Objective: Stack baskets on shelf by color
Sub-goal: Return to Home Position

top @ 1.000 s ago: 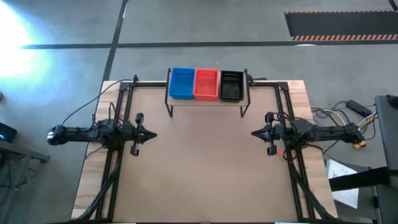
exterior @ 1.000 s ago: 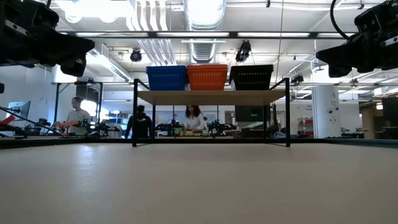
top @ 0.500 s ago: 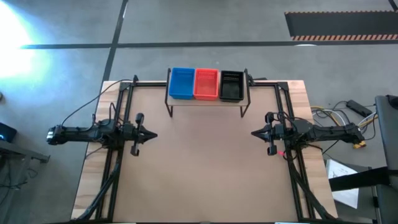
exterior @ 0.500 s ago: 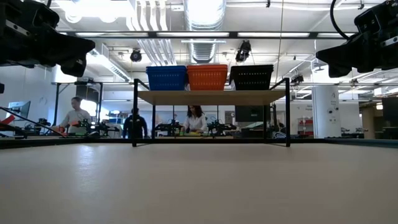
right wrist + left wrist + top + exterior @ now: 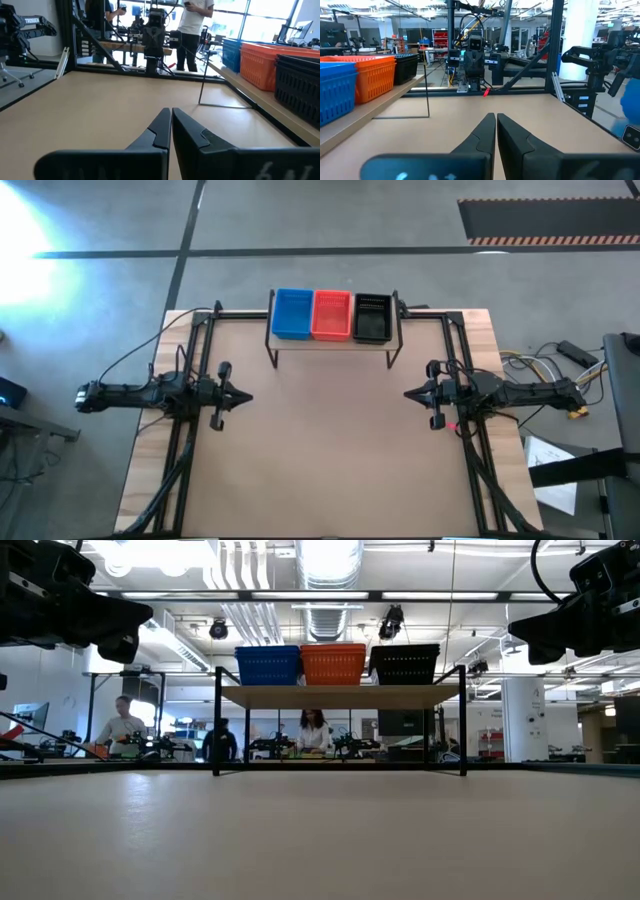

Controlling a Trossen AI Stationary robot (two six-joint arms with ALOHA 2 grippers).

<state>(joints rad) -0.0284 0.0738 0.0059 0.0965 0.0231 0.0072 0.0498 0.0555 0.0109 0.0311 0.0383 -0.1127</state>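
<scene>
A blue basket stack (image 5: 293, 313), an orange stack (image 5: 332, 315) and a black stack (image 5: 372, 318) stand side by side on the shelf (image 5: 340, 695), a light wooden top on thin black legs at the table's far edge. The same stacks show in the low view: blue (image 5: 268, 665), orange (image 5: 334, 663), black (image 5: 404, 663). My left gripper (image 5: 245, 395) hovers at the table's left side, shut and empty, pointing right; its fingertips (image 5: 496, 117) meet. My right gripper (image 5: 408, 393) hovers at the right side, shut and empty, pointing left (image 5: 170, 111).
Black frame rails (image 5: 200, 380) run along the table's left, right and far sides. The brown tabletop (image 5: 325, 450) lies bare between the arms. Cables (image 5: 545, 360) lie off the right edge. People (image 5: 313, 730) stand at benches in the room behind.
</scene>
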